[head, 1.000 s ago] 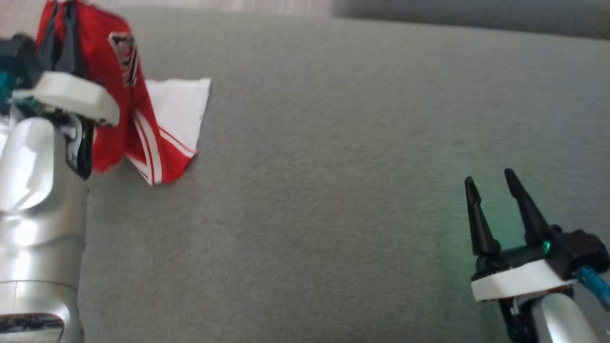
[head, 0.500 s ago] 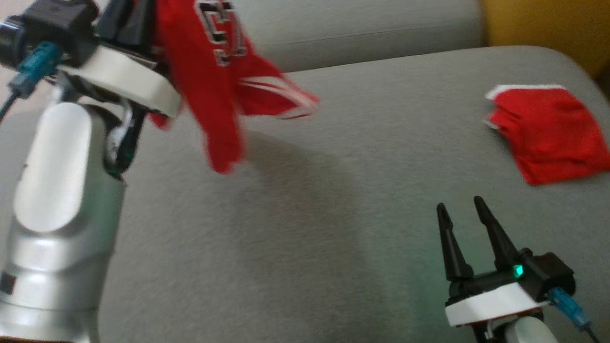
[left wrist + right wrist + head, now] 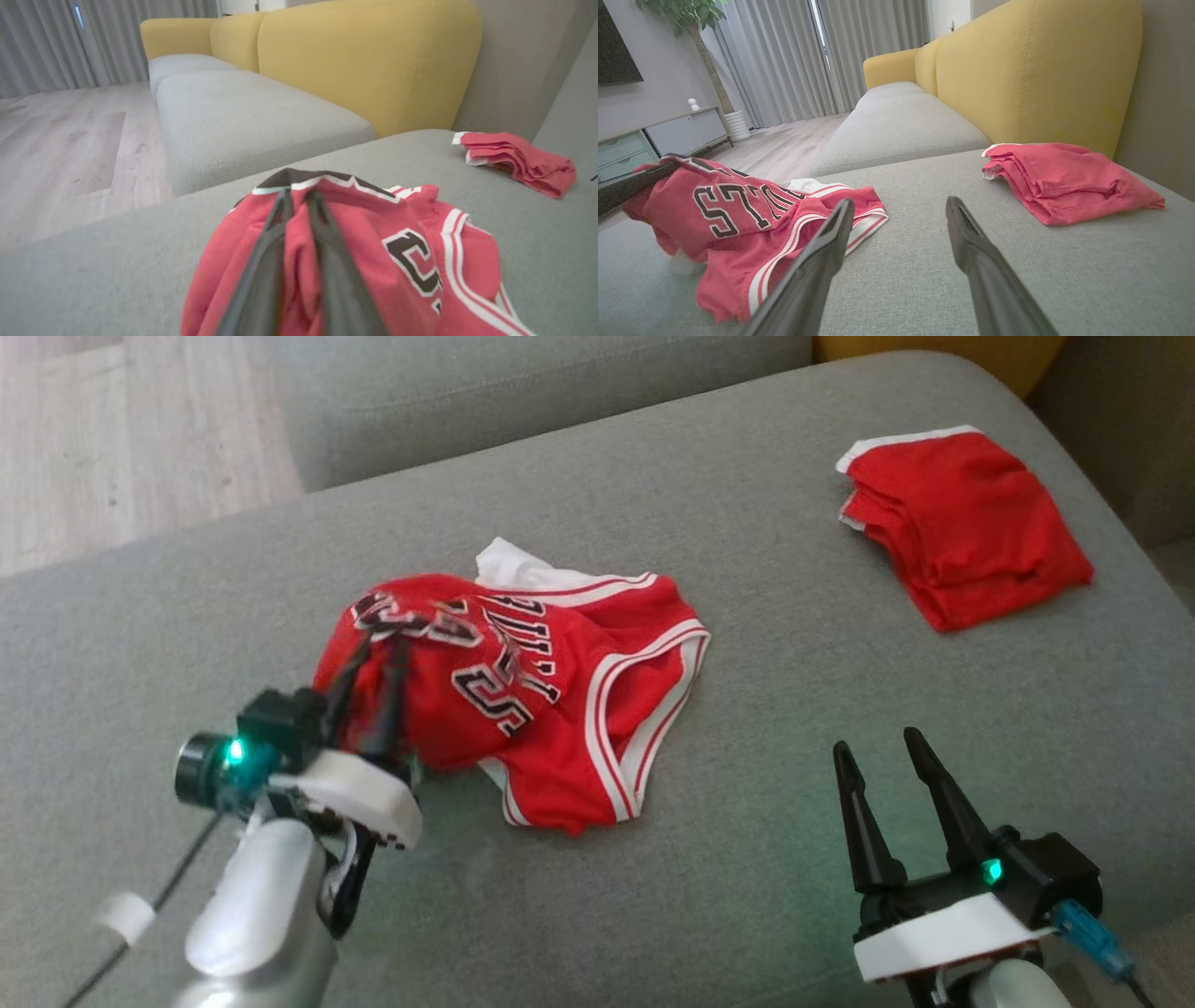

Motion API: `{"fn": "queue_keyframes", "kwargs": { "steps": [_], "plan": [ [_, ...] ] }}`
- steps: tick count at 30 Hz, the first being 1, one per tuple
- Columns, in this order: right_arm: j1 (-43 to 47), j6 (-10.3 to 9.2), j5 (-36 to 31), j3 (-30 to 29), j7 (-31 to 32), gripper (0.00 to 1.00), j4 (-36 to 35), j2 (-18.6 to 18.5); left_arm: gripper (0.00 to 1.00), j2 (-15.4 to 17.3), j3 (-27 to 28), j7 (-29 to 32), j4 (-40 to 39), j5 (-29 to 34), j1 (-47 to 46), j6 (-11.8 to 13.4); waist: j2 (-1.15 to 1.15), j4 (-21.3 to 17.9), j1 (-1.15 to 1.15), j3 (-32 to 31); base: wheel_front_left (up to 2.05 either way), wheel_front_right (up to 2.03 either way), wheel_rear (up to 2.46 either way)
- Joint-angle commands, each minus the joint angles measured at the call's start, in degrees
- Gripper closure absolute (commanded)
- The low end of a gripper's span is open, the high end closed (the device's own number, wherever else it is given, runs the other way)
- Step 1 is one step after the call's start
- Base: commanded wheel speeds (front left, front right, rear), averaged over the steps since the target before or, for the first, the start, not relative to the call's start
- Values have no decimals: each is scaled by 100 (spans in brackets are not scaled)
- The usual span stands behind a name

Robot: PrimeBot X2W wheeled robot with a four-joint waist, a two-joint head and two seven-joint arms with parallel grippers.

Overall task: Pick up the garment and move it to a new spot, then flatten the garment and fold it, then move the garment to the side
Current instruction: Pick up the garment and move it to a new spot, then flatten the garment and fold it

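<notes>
Down on the grey cushion [image 3: 747,644] now lies most of the garment [image 3: 579,709], which a moment ago hung in the air from the left gripper [image 3: 378,658]; the head camera has swung as well, so more of the sofa shows.

At the far left, wooden floor [image 3: 112,439] shows beyond the cushion's edge. The left gripper sits low over the cushion's left part, its fingers pushed into the garment's left end. That end bunches up around the fingertips and stands raised off the cushion. The jaws stand narrow with red cloth between them; whether they still pinch it I cannot tell.

From there the garment, a red jersey with white trim and dark lettering, spreads rightward in a crumpled heap near the cushion's middle, a white patch peeking out at its far edge.

Right of it, apart from the cloth, the right gripper [image 3: 875,739] hovers over bare cushion, jaws wide and holding nothing.

Farther right, near the cushion's far corner, a folded red cloth [image 3: 962,537] lies well apart from the garment, before a yellow backrest [image 3: 1041,70].
</notes>
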Motion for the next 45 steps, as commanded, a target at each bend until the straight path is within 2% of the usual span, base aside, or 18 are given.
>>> {"fn": "queue_keyframes", "kwargs": {
  "steps": [1,4,8,11,16,25,33,45],
  "plan": [
    [-218,-4,17,94,-62,0,-142,19,0,49,131,-292,-43,72,-198,108,0,141,-2,-21,0,0,0],
    [-150,-4,9,22,-62,0,-83,16,0,-68,121,-566,172,152,-61,265,0,383,-2,-156,0,0,0],
    [-82,-4,15,-24,-62,0,-30,2,0,-172,193,-667,44,218,155,451,0,675,-2,-347,0,0,0],
    [-50,-4,41,-80,-62,0,-18,6,0,-243,375,-679,-619,342,496,671,0,979,-2,-489,0,0,0],
    [32,-4,29,-166,-62,0,31,26,0,-369,675,-681,-1604,441,1383,903,0,1395,-2,-695,0,0,0],
    [283,-4,-81,-336,-62,0,46,62,0,-563,1017,-682,-3137,918,2868,1373,0,1801,-2,-926,0,0,0],
    [548,-4,-165,-399,-62,0,61,72,0,-623,868,-682,-3345,1310,3571,1431,0,2014,-2,-1003,0,0,0],
    [574,-4,69,-559,-62,0,31,73,0,-663,995,-683,-3204,1287,3610,1359,0,2018,-2,-990,0,0,0]
  ]
}}
